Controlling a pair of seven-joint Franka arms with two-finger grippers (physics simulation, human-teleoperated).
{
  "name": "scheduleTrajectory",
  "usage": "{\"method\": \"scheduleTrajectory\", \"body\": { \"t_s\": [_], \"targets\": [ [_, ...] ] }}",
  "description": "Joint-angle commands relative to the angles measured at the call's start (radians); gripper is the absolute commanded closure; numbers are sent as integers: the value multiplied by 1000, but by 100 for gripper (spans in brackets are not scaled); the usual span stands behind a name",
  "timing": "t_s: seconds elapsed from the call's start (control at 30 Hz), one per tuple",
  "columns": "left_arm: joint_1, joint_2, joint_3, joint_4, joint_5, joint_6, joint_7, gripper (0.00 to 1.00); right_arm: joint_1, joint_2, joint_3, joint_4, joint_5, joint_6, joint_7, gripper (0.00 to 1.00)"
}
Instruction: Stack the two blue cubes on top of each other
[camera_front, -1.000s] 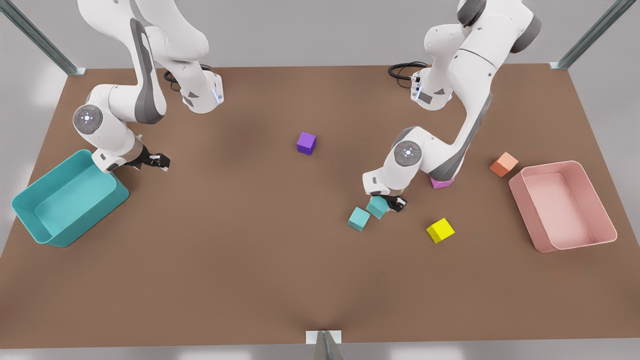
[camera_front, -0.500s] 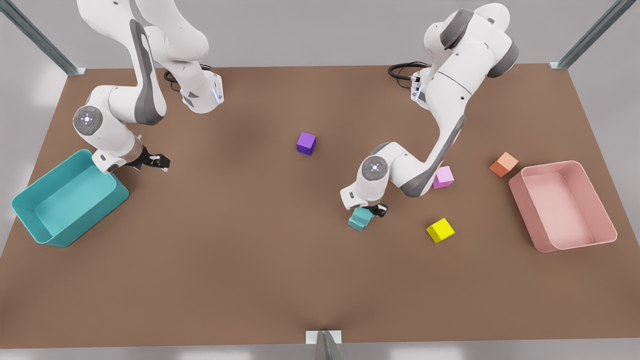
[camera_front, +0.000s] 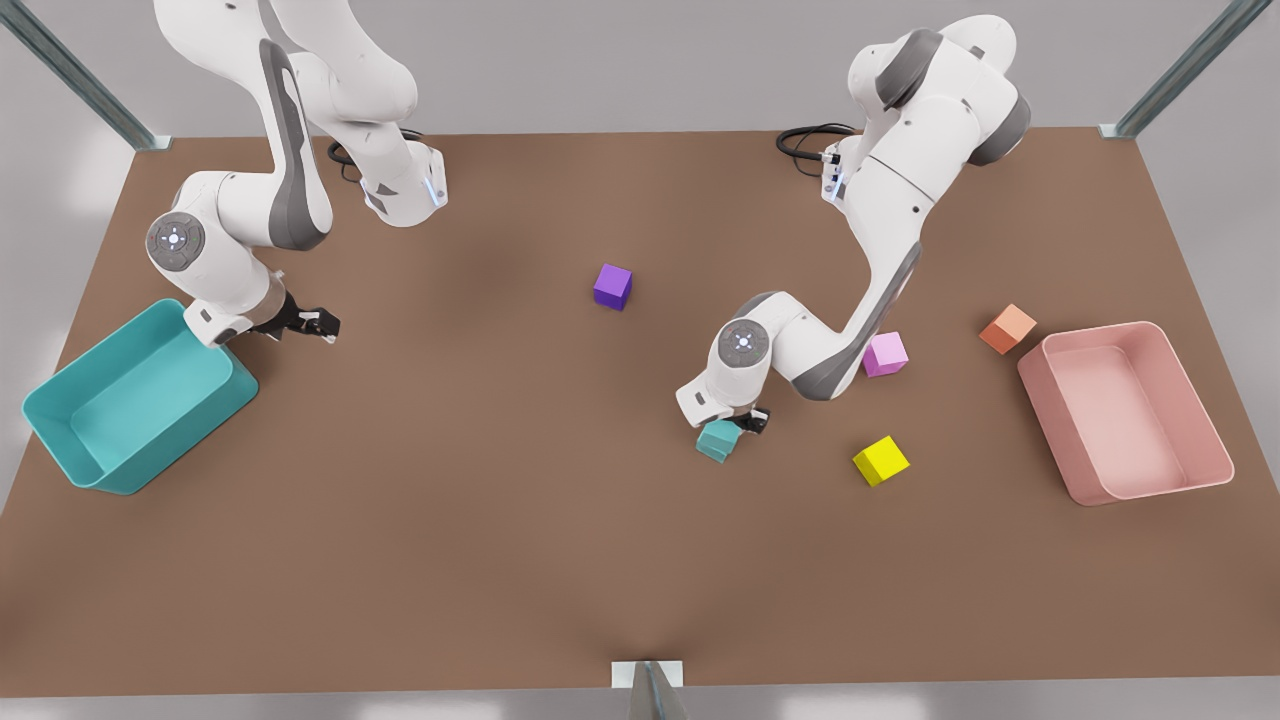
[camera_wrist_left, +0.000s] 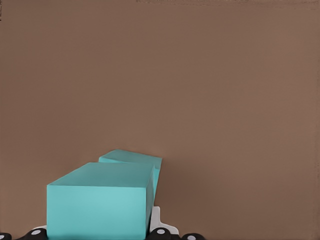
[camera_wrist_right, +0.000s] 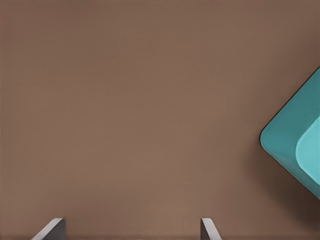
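Observation:
My left gripper (camera_front: 738, 424) is at the front view's right, shut on one blue cube (camera_front: 719, 434). In the left wrist view this held cube (camera_wrist_left: 100, 202) sits between the fingers (camera_wrist_left: 157, 222). The second blue cube (camera_wrist_left: 135, 159) lies on the table just beneath and behind it, mostly covered. Whether the two cubes touch I cannot tell. My right gripper (camera_front: 310, 323) waits at the front view's left beside the teal bin (camera_front: 60, 420), open, with its fingertips (camera_wrist_right: 52, 227) spread wide over bare table.
A purple cube (camera_front: 612, 286) lies mid-table. A pink cube (camera_front: 886, 354) sits behind the left arm's elbow. A yellow cube (camera_front: 880, 460) and an orange cube (camera_front: 1007, 328) lie toward the pink bin (camera_front: 1200, 480). The teal bin's corner (camera_wrist_right: 290, 140) shows in the right wrist view.
My left gripper carried its blue cube toward the front view's left until it came over the other blue cube. The pink cube came into sight behind the arm. The right arm stayed still.

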Motion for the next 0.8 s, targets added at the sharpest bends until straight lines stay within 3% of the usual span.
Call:
{"method": "scheduleTrajectory", "body": {
  "t_s": [0.0, 0.1, 0.13, 0.17, 0.6, 0.7, 0.77],
  "targets": [
    [0, -1, 0, 1, -8, 10, -91, 37, 0, 0, 0, 0, 3, 1, -5, 0],
    [0, -1, 0, -1, -7, 10, -91, 36, 3, 0, 0, 0, 1, 2, -5, 0],
    [0, -3, 0, 1, -7, 10, -91, 29, 3, 0, 0, 0, 1, 2, -5, 0],
    [0, -4, 0, 1, 7, 9, -88, 0, 1, 0, 0, 0, 1, 1, -5, 0],
    [1, -104, -9, 11, 16, -126, -120, 0, 1, 0, 0, 0, 1, -1, -5, 0],
    [23, -262, -42, 16, -31, -309, -120, 0, 3, -6, 0, 0, 1, -5, -3, 0],
    [43, -300, -45, 117, -97, -485, -106, 0, 1, -3, 0, 0, 1, -4, -5, 0]
  ]
}}
